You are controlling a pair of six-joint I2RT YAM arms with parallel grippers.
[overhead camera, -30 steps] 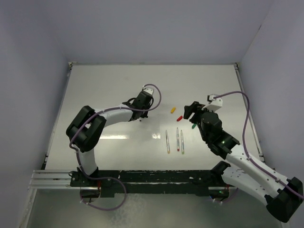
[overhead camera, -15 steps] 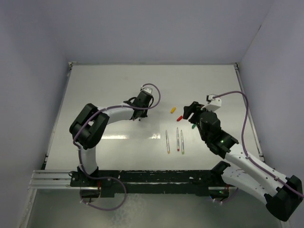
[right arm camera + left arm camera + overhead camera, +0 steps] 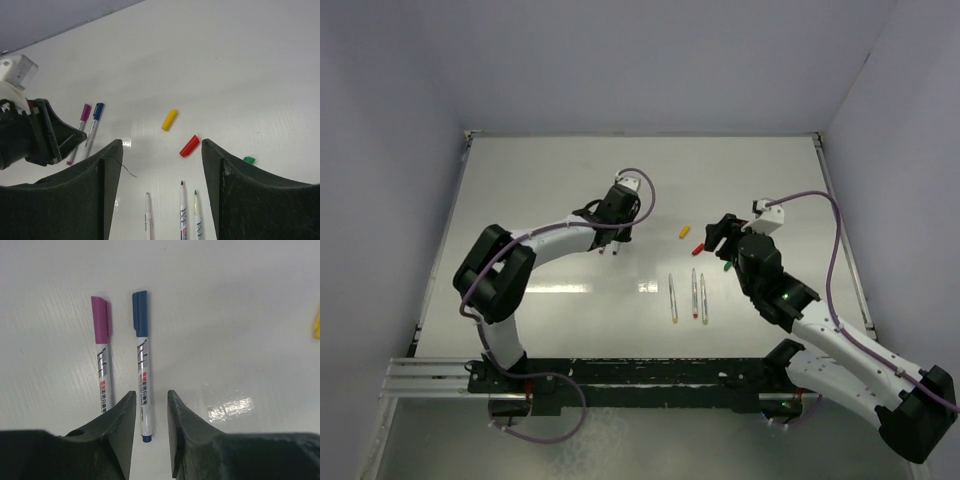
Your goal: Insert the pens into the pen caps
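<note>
Since the earlier frame the left arm has swung its elbow out to the left and lifted its wrist a little farther up the bench (image 3: 540, 180), and the left tool (image 3: 150, 394), shut then, now has its fingers a narrow way apart. A purple cable (image 3: 651, 205) loops over that wrist, and nothing lies in the way of either tool. At the far left of the wrist view lies the purple-capped pen (image 3: 102, 355), with the blue-capped pen (image 3: 142, 365) just beside it on the right. They lie parallel and apart, caps pointing away from the tool. The left tool grips nothing: the blue-capped pen lies flat on the bench with its near end in the gap between the fingers, closer to the left finger, while the purple one runs under that finger's outer edge. Further right, three uncapped pens (image 3: 674, 300) (image 3: 694, 293) (image 3: 704, 297) lie side by side near the middle. The yellow cap (image 3: 169, 119), red cap (image 3: 189, 146) and green cap (image 3: 249, 160) are strung out beyond them. The right tool (image 3: 161, 144) hovers with its fingers wide apart and empty. The red cap lies just beyond its gap, the yellow one farther off, and the green one is at the right finger's edge.
</note>
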